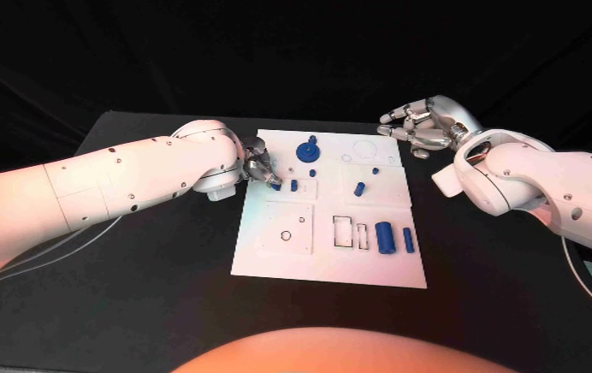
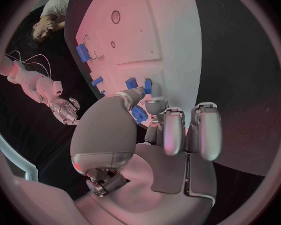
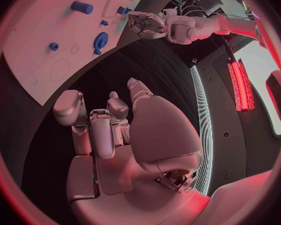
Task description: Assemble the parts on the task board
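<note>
Left hand down at the left edge of the white board, fingertips bunched over a small blue piece in the upper-left square recess. From the wrist camera, thumb and fingers close around blue pieces; whether one is actually pinched or only touched, cannot tell. Other fingers of that hand extended, off the board's edge over black table.

Right hand up off the board's far right corner, over the table, fingers loosely curled and apart, nothing in it. Released, idle.

Outward across the board: blue gear with a knob near the top middle, a small blue peg just below it, a slanted blue peg toward the middle right. Lower right: a thick blue cylinder and a thin blue bar lying side by side, beside two empty rectangular slots. Thin ring on the lower-left square. Most pieces appear loose; assembly looks early.

Risks, as judged from here:
- Small piece under bunched fingertips, contact hidden from the head camera. Likely to slip or tip if pinched off-centre.
- Hand working at the board's edge. Sideways push could shift the whole board and move every recess.
- Piece lowered askew could jam in its recess.
- Neighbouring peg and gear near the fingers; could be knocked by a wide lift.
</note>
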`<state>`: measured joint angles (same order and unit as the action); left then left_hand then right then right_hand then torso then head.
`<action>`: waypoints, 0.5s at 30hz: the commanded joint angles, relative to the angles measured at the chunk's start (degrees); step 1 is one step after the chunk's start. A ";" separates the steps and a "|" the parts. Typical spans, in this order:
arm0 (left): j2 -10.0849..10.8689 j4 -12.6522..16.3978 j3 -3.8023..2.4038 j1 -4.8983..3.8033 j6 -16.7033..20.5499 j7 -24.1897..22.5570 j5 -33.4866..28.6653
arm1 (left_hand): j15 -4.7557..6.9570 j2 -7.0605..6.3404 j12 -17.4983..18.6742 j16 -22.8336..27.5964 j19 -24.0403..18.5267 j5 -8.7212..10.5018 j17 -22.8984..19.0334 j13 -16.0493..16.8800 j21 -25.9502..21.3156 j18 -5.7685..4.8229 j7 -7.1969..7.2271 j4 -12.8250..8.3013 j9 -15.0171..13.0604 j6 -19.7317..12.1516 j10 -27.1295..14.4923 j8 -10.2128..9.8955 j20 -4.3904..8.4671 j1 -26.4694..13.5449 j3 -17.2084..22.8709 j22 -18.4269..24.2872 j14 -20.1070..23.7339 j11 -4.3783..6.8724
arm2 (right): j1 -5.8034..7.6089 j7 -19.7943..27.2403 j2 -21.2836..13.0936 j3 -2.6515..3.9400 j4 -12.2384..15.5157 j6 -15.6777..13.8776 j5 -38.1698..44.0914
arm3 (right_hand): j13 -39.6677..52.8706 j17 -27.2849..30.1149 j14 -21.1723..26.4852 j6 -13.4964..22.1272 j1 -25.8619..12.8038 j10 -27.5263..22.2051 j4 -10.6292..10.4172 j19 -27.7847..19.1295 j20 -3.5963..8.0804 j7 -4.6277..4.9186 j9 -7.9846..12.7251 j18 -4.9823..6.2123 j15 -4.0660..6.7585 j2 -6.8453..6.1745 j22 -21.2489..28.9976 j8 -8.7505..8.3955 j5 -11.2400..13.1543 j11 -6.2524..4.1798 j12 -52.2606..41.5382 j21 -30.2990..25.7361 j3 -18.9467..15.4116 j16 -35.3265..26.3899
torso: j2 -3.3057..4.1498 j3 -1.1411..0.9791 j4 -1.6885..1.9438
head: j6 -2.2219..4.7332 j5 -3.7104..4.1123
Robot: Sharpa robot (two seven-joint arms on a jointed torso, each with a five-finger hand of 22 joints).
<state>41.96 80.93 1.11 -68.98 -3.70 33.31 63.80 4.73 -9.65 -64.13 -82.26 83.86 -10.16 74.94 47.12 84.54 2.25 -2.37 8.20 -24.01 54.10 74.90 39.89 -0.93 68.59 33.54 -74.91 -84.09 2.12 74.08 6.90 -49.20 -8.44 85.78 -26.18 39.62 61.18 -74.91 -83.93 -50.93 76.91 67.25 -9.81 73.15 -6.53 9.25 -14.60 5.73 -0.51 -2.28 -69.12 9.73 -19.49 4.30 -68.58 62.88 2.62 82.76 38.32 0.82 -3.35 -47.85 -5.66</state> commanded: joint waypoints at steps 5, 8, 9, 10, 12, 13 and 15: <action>-0.05 0.29 0.02 0.04 -3.28 -0.90 0.73 | 0.42 -0.08 -0.35 -0.24 2.61 -0.27 11.02 0.15 0.30 -0.33 0.16 -8.84 -0.05 0.22 0.44 0.32 0.36 0.63 9.29 -6.81 -4.34 -0.05 | -0.05 0.53 0.00 0.02 0.05 0.71 0.13 | 0.01 -2.61 -2.67 0.02 -0.67 -0.14 0.00 -0.39 0.16 -0.02 0.06 0.67 0.34 -0.11 0.04 0.32 -0.32 0.10 -0.03 -0.22 -0.20 -0.36 | 0.01 0.01 0.01 | -0.07 0.06; -0.10 0.22 0.02 0.03 -3.11 -0.84 1.05 | 0.42 -0.14 -0.36 -0.23 2.59 -0.28 11.02 0.16 0.26 -0.31 0.16 -8.86 -0.06 0.23 0.46 0.33 0.37 0.61 9.32 -6.75 -4.34 -0.05 | -0.05 0.53 -0.01 0.02 0.08 0.70 0.13 | 0.01 -2.61 -2.67 0.02 -0.67 -0.14 0.00 -0.39 0.16 -0.02 0.06 0.67 0.34 -0.11 0.04 0.32 -0.32 0.10 -0.03 -0.22 -0.20 -0.36 | 0.03 -0.01 -0.01 | -0.07 0.06; -0.11 0.20 0.02 0.03 -3.02 -0.79 1.13 | 0.42 -0.14 -0.36 -0.23 2.59 -0.28 11.02 0.16 0.26 -0.31 0.16 -8.86 -0.06 0.23 0.46 0.33 0.37 0.61 9.32 -6.75 -4.34 -0.05 | -0.05 0.53 -0.02 0.02 0.08 0.69 0.13 | 0.01 -2.61 -2.67 0.02 -0.67 -0.14 0.00 -0.39 0.16 -0.02 0.06 0.67 0.34 -0.11 0.04 0.32 -0.32 0.10 -0.03 -0.22 -0.20 -0.36 | 0.05 0.00 -0.01 | -0.07 0.07; -0.12 0.18 0.02 0.03 -2.94 -0.76 1.18 | 0.42 -0.14 -0.36 -0.23 2.59 -0.28 11.02 0.16 0.26 -0.31 0.16 -8.86 -0.06 0.23 0.46 0.33 0.37 0.61 9.32 -6.75 -4.34 -0.05 | -0.05 0.53 -0.02 0.02 0.09 0.69 0.13 | 0.01 -2.61 -2.67 0.02 -0.67 -0.14 0.00 -0.39 0.16 -0.02 0.06 0.67 0.34 -0.11 0.04 0.32 -0.32 0.10 -0.03 -0.22 -0.20 -0.36 | 0.05 0.00 -0.01 | -0.07 0.07; -0.16 0.12 0.02 0.03 -2.65 -0.67 1.27 | 0.42 -0.14 -0.35 -0.23 2.59 -0.28 11.02 0.16 0.26 -0.31 0.16 -8.85 -0.06 0.24 0.46 0.33 0.37 0.60 9.33 -6.76 -4.34 -0.05 | -0.05 0.53 -0.02 0.02 0.10 0.67 0.13 | 0.01 -2.61 -2.67 0.02 -0.67 -0.14 0.00 -0.39 0.16 -0.02 0.06 0.67 0.34 -0.11 0.04 0.32 -0.32 0.10 -0.03 -0.22 -0.20 -0.36 | 0.03 0.02 -0.02 | -0.09 0.13; -0.19 0.08 0.02 0.03 -2.48 -0.61 1.30 | 0.41 -0.13 -0.35 -0.23 2.59 -0.28 11.01 0.15 0.27 -0.32 0.16 -8.84 -0.07 0.25 0.47 0.34 0.37 0.58 9.36 -6.77 -4.34 -0.06 | -0.05 0.53 -0.02 0.02 0.10 0.67 0.13 | 0.01 -2.61 -2.67 0.02 -0.67 -0.14 0.00 -0.39 0.16 -0.02 0.06 0.67 0.34 -0.11 0.04 0.32 -0.32 0.10 -0.03 -0.22 -0.20 -0.36 | 0.03 0.02 -0.02 | -0.09 0.13; -0.23 0.02 0.02 0.03 -2.23 -0.50 1.33 | 0.41 -0.13 -0.35 -0.23 2.59 -0.28 11.01 0.15 0.27 -0.32 0.16 -8.84 -0.07 0.25 0.47 0.34 0.37 0.58 9.36 -6.77 -4.34 -0.06 | -0.05 0.53 -0.03 0.02 0.11 0.67 0.13 | 0.01 -2.61 -2.67 0.02 -0.67 -0.14 0.00 -0.39 0.16 -0.02 0.06 0.67 0.34 -0.11 0.04 0.32 -0.32 0.10 -0.03 -0.22 -0.20 -0.36 | 0.01 0.02 0.01 | -0.13 0.13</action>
<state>41.87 80.90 1.05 -69.04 -4.94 33.04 64.72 4.73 -9.63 -64.13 -82.26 83.84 -10.30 74.92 47.21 84.54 2.25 -2.38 8.30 -23.99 54.10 74.89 40.05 -0.91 68.60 33.77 -74.90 -84.08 2.11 74.07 6.93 -49.23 -8.44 85.83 -26.18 39.60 61.18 -74.91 -83.93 -50.93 76.91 67.25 -9.81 73.15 -6.53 9.25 -14.60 5.72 -0.51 -2.28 -69.12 9.73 -19.49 4.30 -68.58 62.88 2.62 82.76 38.35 0.83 -3.33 -47.92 -5.58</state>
